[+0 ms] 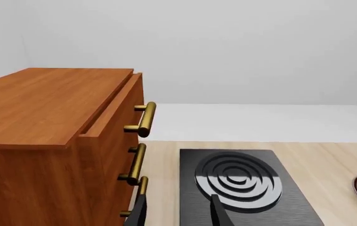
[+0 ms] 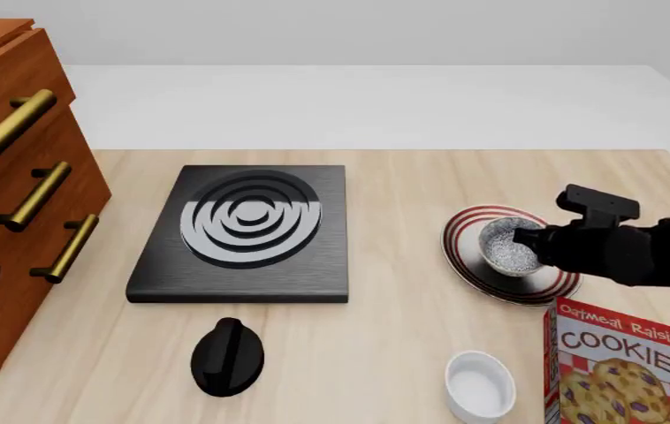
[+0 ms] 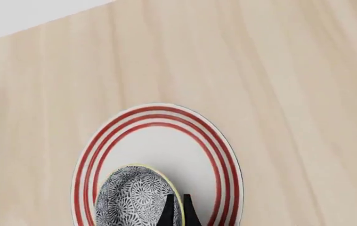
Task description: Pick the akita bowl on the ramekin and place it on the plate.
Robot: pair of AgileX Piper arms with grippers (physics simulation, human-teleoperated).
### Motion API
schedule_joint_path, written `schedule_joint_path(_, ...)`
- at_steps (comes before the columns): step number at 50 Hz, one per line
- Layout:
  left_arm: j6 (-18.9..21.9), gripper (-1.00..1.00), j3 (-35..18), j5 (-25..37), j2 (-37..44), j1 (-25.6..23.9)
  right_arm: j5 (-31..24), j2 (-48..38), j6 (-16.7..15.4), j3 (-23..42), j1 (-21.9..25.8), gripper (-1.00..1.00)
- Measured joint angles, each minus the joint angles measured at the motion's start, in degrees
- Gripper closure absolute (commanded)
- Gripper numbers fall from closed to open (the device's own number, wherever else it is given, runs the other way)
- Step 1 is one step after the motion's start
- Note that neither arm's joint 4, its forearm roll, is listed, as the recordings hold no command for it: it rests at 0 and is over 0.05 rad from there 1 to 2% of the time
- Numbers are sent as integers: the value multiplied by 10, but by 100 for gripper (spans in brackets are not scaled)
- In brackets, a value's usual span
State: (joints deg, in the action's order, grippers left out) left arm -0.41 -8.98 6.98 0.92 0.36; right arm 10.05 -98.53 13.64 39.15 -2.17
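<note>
The akita bowl (image 2: 506, 246), speckled black and white with a pale rim, is over the middle of the red-ringed plate (image 2: 468, 267). My right gripper (image 2: 536, 240) reaches in from the right, shut on the bowl's right rim. In the right wrist view its two thin fingers (image 3: 169, 211) pinch the rim of the bowl (image 3: 131, 200) inside the plate (image 3: 219, 155). Whether the bowl rests on the plate I cannot tell. The white ramekin (image 2: 480, 385) stands alone near the front edge. My left gripper (image 1: 178, 203) is open with nothing in it, beside the cabinet.
A black stove plate (image 2: 247, 231) with grey rings lies mid-table, with a black knob (image 2: 228, 356) in front of it. A wooden cabinet (image 2: 17, 168) with brass handles stands at the left. A cookie box (image 2: 624, 371) sits at the front right, close to the ramekin and plate.
</note>
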Motion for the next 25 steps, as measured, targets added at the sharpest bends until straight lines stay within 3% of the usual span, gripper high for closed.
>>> schedule_joint_path(12, 0, -100, 0, 0, 0, 0, 6, -1, 2, -2, 1, 100)
schedule_joint_path(13, 0, -100, 0, 0, 0, 0, 6, -1, 2, -2, 1, -100)
schedule_joint_path(25, 0, -100, -1, 0, 1, 0, 7, 1, 16, -3, 4, -100)
